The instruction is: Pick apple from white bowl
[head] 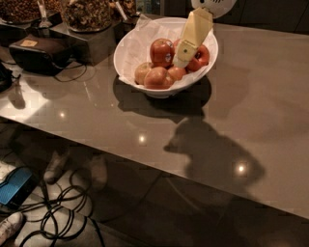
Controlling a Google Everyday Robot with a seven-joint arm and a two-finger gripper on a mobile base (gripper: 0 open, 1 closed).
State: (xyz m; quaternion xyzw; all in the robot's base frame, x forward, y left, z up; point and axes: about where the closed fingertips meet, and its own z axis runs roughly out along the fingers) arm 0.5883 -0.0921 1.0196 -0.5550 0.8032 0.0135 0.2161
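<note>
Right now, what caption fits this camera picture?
The robot's tool pokes into the white bowl, beside the big red apple.

My gripper (182,60) sits at the top centre of the frame — a long, flat, pale-yellow piece, wider at its upper end and narrowing downward. Above it, at the frame's upper edge, I see a rounded white housing (215,5) with small dark slots.

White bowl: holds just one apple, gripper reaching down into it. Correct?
Not quite. The camera view shows several apples in the white bowl, not just one, among them the deep-red apple with the sticker. The rest holds: the gripper reaches down into the bowl.
</note>
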